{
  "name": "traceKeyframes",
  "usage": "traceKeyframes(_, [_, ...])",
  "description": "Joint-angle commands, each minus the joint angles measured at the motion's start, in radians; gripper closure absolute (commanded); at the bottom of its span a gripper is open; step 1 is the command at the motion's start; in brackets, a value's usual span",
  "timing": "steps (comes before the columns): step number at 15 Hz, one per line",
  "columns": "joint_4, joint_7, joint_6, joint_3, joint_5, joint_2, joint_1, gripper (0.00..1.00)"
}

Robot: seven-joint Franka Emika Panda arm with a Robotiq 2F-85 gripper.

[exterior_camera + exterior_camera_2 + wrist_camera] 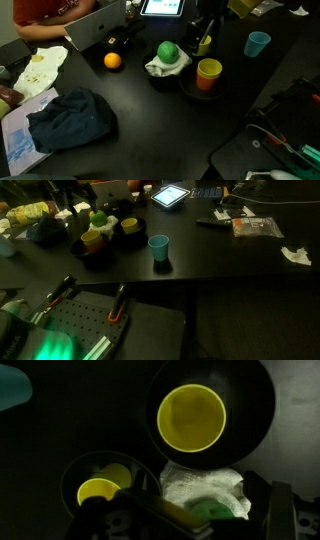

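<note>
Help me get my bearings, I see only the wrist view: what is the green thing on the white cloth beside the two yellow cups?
Observer: A round green ball, resting on top of the white cloth.
Operator: Any fruit on the table?
Observer: Yes, an orange lies on the black table, apart from the white cloth.
Operator: Anything else soft?
Observer: A dark blue cloth lies crumpled near the table's edge.
</note>
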Motion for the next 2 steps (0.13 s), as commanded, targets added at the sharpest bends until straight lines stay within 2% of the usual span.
traceKeyframes(1, [0.011, 0.059, -0.028, 0.001, -0.059, -0.031, -0.006, 0.0])
traceKeyframes(2, [0.012, 0.071, -0.031, 0.002, -0.07, -0.03, -0.007, 0.0])
